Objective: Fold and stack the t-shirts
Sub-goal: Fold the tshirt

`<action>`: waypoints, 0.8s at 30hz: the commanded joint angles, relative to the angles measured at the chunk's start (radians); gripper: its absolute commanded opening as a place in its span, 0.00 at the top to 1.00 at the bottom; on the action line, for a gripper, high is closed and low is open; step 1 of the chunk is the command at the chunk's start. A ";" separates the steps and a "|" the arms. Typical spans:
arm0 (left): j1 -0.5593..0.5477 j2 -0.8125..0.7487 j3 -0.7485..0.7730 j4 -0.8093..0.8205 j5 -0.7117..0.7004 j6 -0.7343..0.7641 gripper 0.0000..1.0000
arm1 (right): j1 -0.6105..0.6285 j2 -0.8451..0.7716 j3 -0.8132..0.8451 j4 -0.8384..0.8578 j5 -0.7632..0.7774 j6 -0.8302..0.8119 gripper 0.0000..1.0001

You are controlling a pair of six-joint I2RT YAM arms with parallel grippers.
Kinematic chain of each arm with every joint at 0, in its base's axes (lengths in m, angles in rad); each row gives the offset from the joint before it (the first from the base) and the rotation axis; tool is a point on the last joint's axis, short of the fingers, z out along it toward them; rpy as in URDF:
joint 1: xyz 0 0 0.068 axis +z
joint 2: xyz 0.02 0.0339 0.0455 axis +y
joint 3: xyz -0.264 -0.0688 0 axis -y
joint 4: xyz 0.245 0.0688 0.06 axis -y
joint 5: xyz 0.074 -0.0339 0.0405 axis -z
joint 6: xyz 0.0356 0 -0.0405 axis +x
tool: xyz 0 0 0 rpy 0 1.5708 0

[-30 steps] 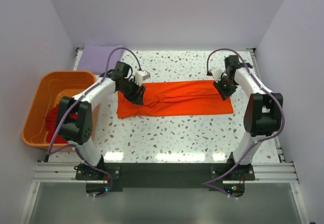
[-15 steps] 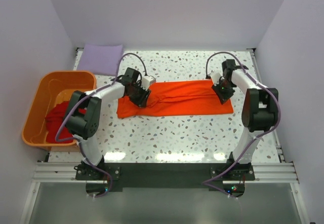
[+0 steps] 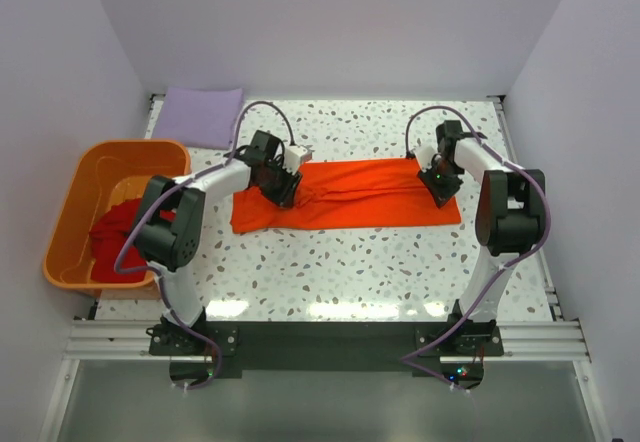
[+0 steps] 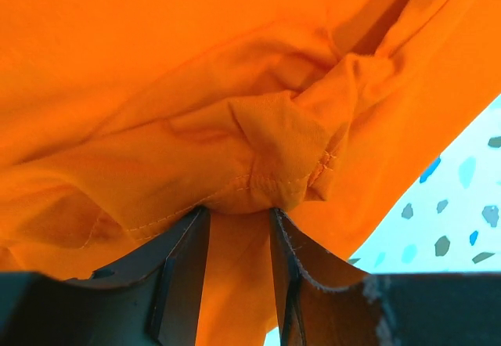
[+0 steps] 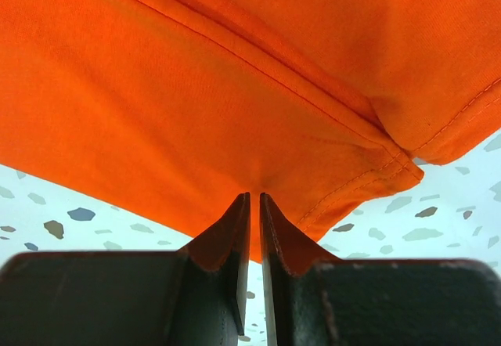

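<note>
The bright orange t-shirt (image 3: 360, 194) lies folded into a long strip across the middle of the table. My left gripper (image 3: 283, 184) is low over its left part. In the left wrist view the left gripper (image 4: 239, 209) has its fingertips apart at a bunched, stitched fold of orange cloth (image 4: 274, 142). My right gripper (image 3: 438, 180) is at the shirt's right end. The right wrist view shows the right gripper (image 5: 254, 195) nearly closed, its tips at the flat cloth (image 5: 196, 72) near a hemmed corner. The darker red t-shirt (image 3: 115, 237) lies crumpled in the tub. The lavender t-shirt (image 3: 203, 115) lies folded at the back left.
The rigid orange tub (image 3: 75, 187) stands at the table's left edge, beside the left arm's elbow. Speckled tabletop (image 3: 340, 262) runs between the shirt and the arm bases. White walls close in the left, back and right sides.
My left gripper has slid right along the shirt's left part and its jaws have narrowed over the cloth. My right gripper has come down at the right end and closed a little.
</note>
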 commanded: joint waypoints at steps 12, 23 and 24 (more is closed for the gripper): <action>-0.006 0.154 0.285 0.173 -0.025 -0.068 0.53 | -0.002 0.000 0.002 0.006 0.012 -0.010 0.87; 0.041 -0.025 0.226 0.086 -0.011 -0.024 0.49 | -0.002 -0.021 0.034 -0.017 -0.002 0.005 0.87; 0.041 -0.052 0.201 0.052 -0.010 -0.021 0.50 | -0.002 -0.026 0.036 -0.018 -0.004 0.007 0.87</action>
